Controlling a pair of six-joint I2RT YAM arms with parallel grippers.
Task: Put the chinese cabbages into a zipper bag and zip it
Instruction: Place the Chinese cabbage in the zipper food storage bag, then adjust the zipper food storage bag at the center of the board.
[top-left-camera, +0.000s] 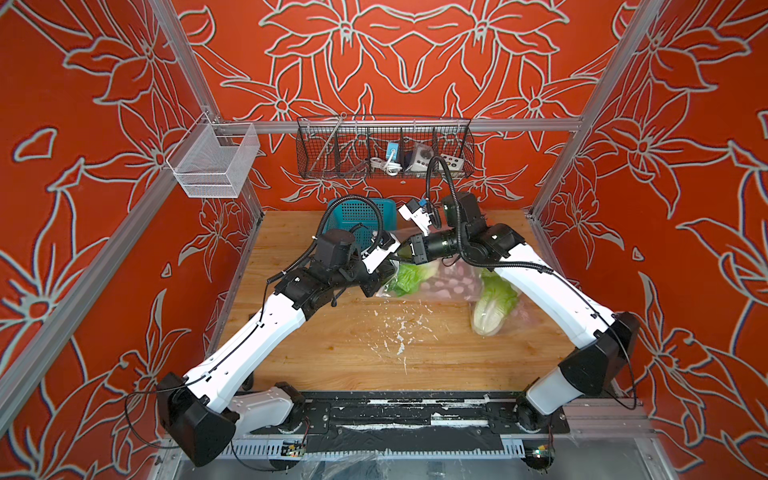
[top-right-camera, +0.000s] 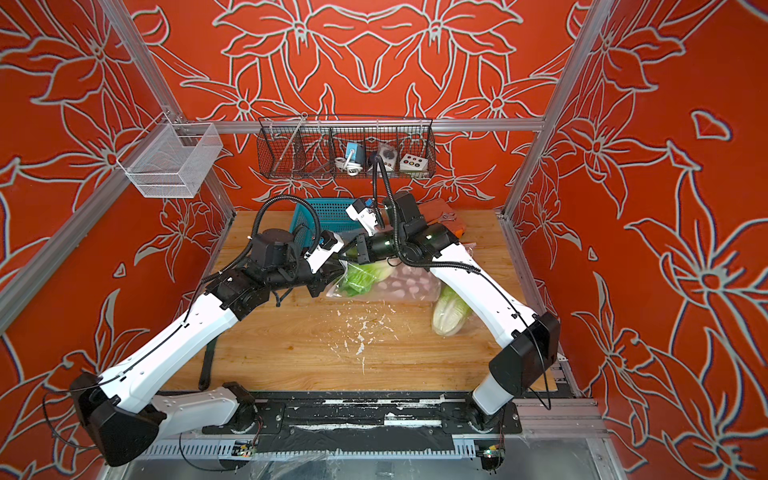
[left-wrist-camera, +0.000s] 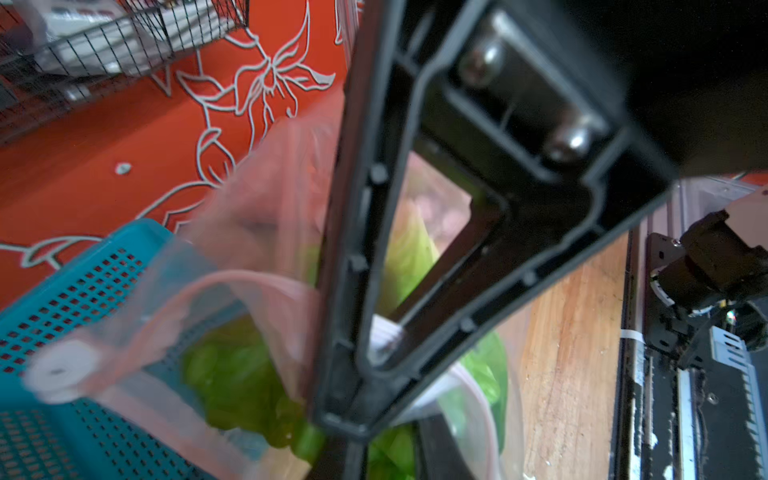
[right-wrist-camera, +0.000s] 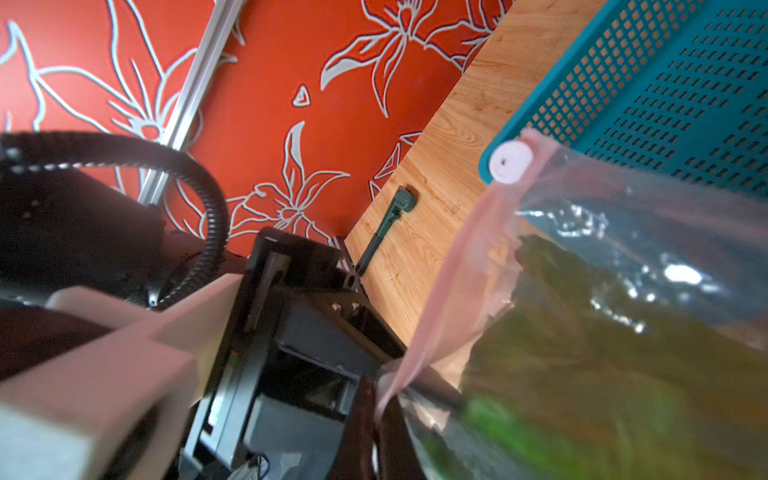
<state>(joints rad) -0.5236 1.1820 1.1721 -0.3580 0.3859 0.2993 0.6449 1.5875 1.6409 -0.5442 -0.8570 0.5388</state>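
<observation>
A clear zipper bag (top-left-camera: 453, 284) with pink dots lies at the back middle of the wooden table (top-left-camera: 332, 353); it shows in both top views. One chinese cabbage (top-left-camera: 409, 276) sits in its mouth, leaves green. Another cabbage (top-left-camera: 492, 309) lies further right, white base toward the front, apparently under the clear plastic. My right gripper (right-wrist-camera: 376, 386) is shut on the bag's pink zip strip (right-wrist-camera: 457, 270), whose white slider (right-wrist-camera: 510, 161) sits at the far end. My left gripper (left-wrist-camera: 390, 461) stands at the bag mouth, jaws slightly apart with green leaves behind them. The right gripper's finger (left-wrist-camera: 415, 249) blocks much of that view.
A teal basket (top-left-camera: 361, 212) stands just behind the bag, against the back wall. A black wire basket (top-left-camera: 384, 145) and a white mesh basket (top-left-camera: 212, 166) hang on the rails. White scraps (top-left-camera: 399, 328) dot the table. A dark tool (top-right-camera: 205, 365) lies at the left edge.
</observation>
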